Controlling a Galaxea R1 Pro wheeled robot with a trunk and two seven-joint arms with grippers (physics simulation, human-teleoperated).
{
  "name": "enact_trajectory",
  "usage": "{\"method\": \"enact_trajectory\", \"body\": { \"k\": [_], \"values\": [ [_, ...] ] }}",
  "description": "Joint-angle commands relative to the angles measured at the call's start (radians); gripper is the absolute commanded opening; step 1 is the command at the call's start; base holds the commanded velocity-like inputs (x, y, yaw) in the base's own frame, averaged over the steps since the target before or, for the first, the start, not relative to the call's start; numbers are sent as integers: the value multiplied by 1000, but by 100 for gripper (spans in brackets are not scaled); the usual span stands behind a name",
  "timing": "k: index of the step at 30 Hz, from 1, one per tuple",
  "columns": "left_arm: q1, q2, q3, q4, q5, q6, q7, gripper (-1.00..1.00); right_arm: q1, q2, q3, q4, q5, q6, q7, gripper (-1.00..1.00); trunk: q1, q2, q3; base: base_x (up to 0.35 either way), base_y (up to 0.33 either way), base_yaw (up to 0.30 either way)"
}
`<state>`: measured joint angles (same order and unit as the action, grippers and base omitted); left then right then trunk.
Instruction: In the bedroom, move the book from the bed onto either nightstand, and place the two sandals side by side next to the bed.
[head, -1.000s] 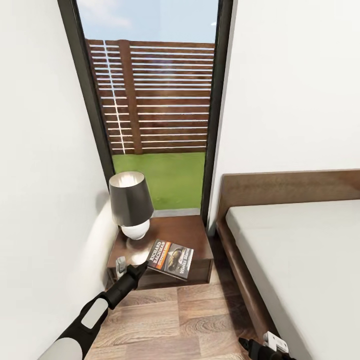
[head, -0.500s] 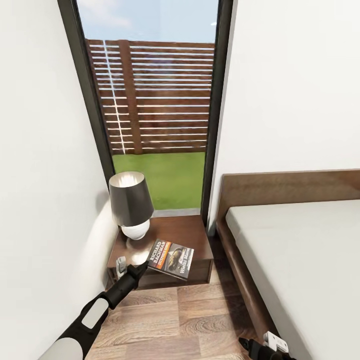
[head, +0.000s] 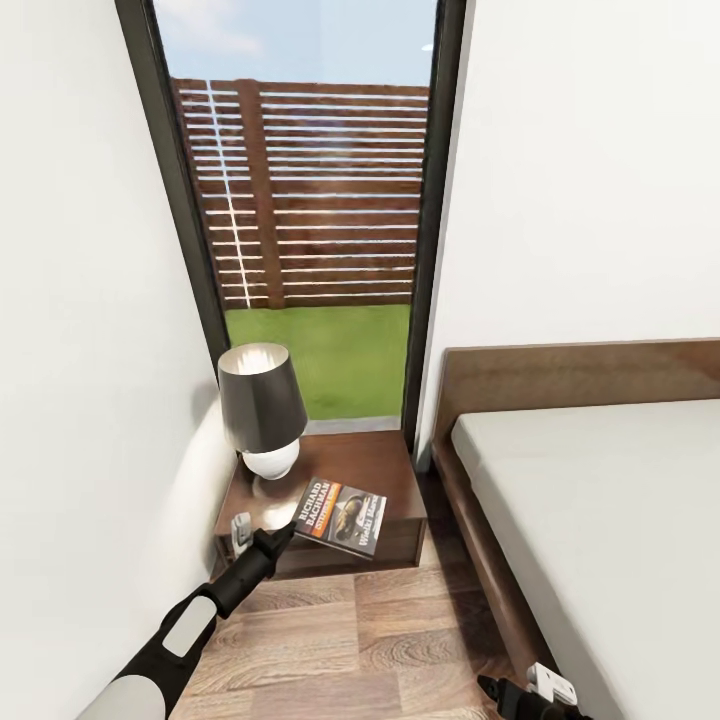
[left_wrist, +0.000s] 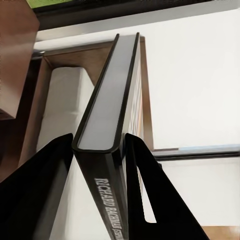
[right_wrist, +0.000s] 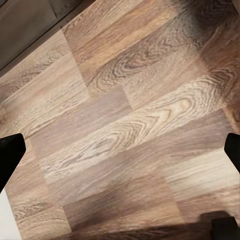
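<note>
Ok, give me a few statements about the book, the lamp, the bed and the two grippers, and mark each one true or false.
1. The left gripper is clamped on the book at its spine. True.
2. The book lies on the bed. False: it is held over the nightstand, and the mattress is bare.
3. A lamp stands on the nightstand. True.
4. The right gripper holds a sandal. False: its fingers are spread over bare wood floor.
5. The lamp's shade is white. False: it is dark grey.
</note>
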<state>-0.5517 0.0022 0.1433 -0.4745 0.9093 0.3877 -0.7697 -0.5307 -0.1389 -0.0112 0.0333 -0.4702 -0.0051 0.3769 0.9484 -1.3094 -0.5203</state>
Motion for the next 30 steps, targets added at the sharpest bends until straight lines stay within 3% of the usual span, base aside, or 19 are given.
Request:
{"method": "enact_trajectory", "body": {
  "k": [1, 30],
  "values": [
    [-1, 0, 2, -1, 7, 8, -2, -100, -2, 0, -1, 3, -6, -1, 6, 100, 0, -1, -1, 0, 0, 0],
    [-13, -3, 1, -73, 8, -12, -10, -100, -2, 2, 0, 4, -8, -3, 6, 100, 0, -1, -1, 0, 0, 0]
  ]
}}
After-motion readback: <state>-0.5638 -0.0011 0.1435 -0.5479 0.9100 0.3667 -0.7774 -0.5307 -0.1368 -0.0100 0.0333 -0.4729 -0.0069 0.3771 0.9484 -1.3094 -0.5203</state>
